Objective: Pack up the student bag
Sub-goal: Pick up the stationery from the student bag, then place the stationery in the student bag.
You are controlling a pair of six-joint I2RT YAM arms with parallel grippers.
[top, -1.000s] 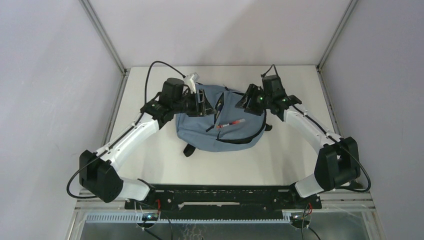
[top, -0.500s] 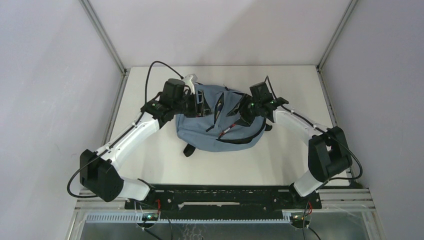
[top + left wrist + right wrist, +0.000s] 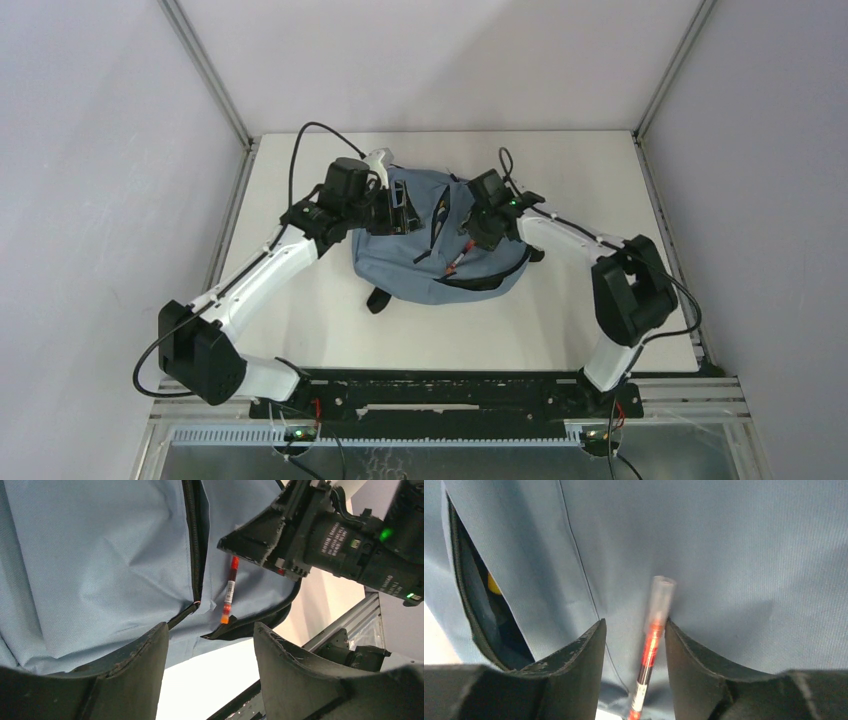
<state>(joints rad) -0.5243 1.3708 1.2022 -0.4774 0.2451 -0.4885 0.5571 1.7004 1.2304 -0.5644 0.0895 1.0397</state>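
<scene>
The grey-blue student bag (image 3: 415, 262) lies flat in the middle of the table, its black zippers partly undone. A red pen (image 3: 459, 258) rests on its front panel. My right gripper (image 3: 478, 230) is low over the bag, open, and the pen (image 3: 651, 640) runs between its fingers close against the right one, a gap on its other side. My left gripper (image 3: 402, 210) hovers at the bag's left side, open and empty. In the left wrist view the pen (image 3: 229, 587) lies by the zipper (image 3: 194, 540), under the right gripper's black body (image 3: 320, 535).
A slit of the bag's open compartment (image 3: 479, 610) shows something yellow (image 3: 494, 585) inside. A white piece (image 3: 380, 160) sticks up at the bag's back left, part of my left wrist. Black straps (image 3: 377, 298) trail off the bag's near edge.
My right gripper has swung left and down from the bag's right edge onto the pen, which has turned and slid nearer. The left jaws have widened a little; that arm stayed put.
</scene>
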